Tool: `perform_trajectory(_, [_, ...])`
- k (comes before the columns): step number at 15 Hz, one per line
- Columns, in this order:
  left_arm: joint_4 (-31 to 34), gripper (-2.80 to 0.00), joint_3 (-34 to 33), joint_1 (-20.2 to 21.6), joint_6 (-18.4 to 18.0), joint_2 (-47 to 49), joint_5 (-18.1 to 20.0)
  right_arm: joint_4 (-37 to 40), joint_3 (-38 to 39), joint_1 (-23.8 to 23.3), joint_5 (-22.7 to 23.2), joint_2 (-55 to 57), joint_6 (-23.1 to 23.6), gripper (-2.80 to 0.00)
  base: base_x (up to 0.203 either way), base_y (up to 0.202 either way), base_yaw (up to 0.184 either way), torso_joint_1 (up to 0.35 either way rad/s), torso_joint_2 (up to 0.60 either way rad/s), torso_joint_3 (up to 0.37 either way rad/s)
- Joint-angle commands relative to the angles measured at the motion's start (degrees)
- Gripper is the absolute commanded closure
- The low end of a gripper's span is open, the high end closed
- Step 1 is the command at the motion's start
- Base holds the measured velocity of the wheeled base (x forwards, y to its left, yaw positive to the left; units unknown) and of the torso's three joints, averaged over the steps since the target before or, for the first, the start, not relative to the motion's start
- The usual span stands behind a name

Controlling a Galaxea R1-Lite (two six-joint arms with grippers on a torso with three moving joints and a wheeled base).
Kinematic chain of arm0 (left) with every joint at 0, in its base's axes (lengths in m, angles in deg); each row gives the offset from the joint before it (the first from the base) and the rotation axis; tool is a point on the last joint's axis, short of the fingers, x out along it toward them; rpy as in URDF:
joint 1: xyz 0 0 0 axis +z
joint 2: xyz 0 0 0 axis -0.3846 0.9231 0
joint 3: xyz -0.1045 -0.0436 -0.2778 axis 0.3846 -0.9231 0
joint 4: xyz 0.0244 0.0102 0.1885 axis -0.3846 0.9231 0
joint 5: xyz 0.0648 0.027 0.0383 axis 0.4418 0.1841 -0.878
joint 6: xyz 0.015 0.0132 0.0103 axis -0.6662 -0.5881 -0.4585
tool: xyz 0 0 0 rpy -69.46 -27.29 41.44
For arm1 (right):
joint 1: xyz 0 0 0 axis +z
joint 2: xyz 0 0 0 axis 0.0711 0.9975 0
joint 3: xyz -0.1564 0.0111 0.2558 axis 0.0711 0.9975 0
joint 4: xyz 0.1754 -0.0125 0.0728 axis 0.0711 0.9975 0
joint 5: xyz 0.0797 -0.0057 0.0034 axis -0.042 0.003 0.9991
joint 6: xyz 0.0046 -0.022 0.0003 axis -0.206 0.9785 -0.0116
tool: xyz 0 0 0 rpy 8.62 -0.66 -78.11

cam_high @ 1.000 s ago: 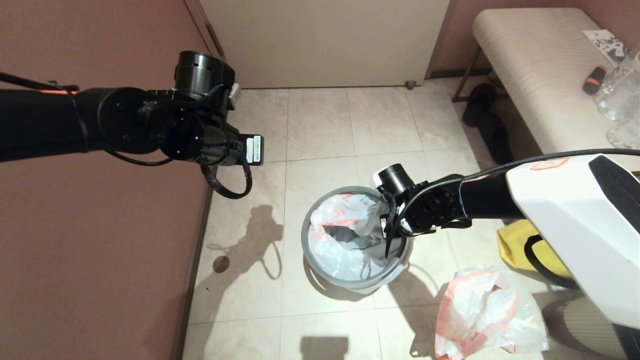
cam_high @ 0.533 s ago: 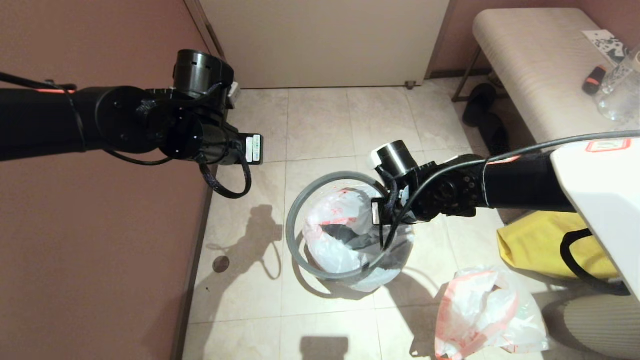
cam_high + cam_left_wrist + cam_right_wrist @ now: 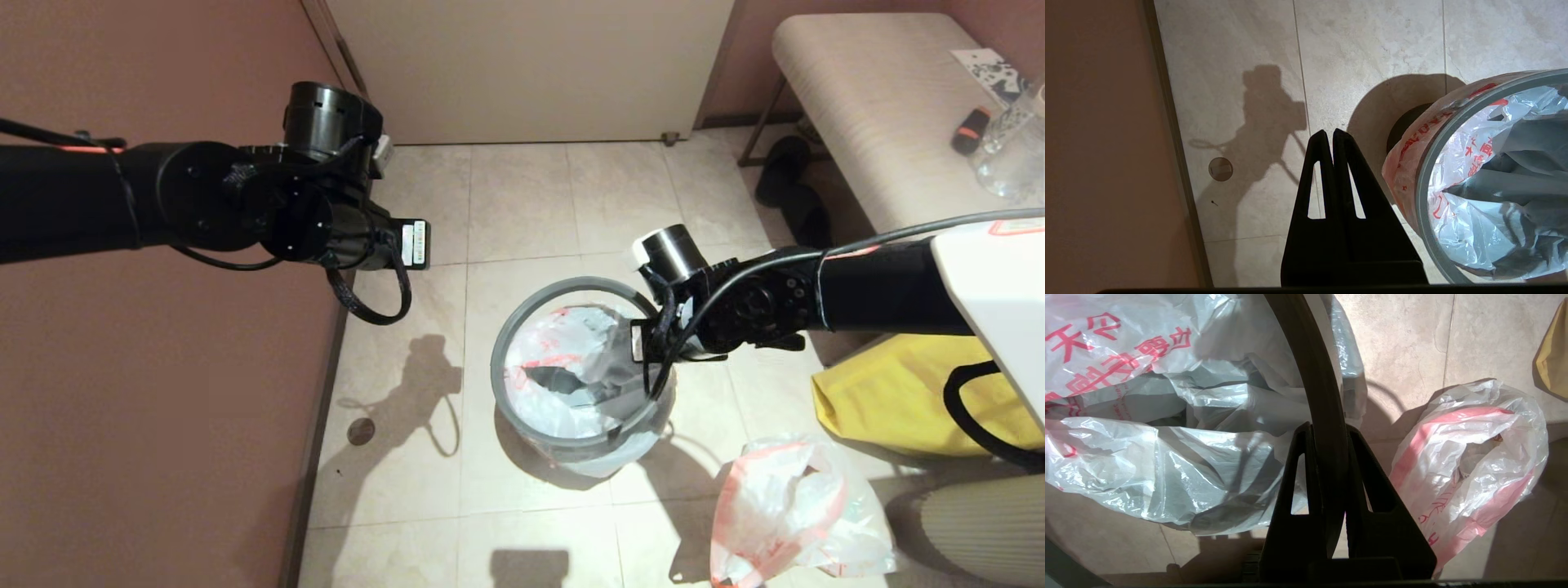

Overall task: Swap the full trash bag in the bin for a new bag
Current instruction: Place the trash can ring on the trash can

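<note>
On the tiled floor stands the bin (image 3: 1405, 124), only a sliver of its black wall showing. The new bag (image 3: 563, 367), thin white plastic with red print, lines it and drapes over its outside (image 3: 1412, 163). The grey hoop rim (image 3: 522, 318) hangs tilted just above the bin mouth. My right gripper (image 3: 653, 380) is shut on the hoop's right side, which runs between the fingers (image 3: 1327, 430). The full trash bag (image 3: 792, 514), lumpy with a pink hem, lies on the floor to the bin's right. Up by the wall, my left gripper (image 3: 1333, 132) is shut on nothing.
A yellow cloth tote (image 3: 890, 392) lies right of the bin under my right arm. A padded bench (image 3: 865, 98) with glassware stands at the back right, black slippers (image 3: 792, 188) beside it. The brown wall (image 3: 163, 408) runs along the left, with a floor drain (image 3: 360, 431) near it.
My right gripper lifted the grey hoop off the bin, swung it left, then brought it back right over the bin mouth. The left arm stayed still.
</note>
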Motion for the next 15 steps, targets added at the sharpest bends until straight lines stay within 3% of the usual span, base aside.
perform_trajectory(1, [0.1,0.0,0.1,0.0,0.0,0.3,-0.1,0.1,1.0,-0.9,0.8,-0.5,-0.1,0.0,0.0,0.0,0.0,0.0,0.0,0.0])
perform_trajectory(15, [0.1,0.0,0.1,-0.3,0.0,0.9,-0.2,-4.0,-1.2,-4.4,0.7,11.0,0.4,0.0,0.0,0.0,0.0,0.0,0.0,0.0])
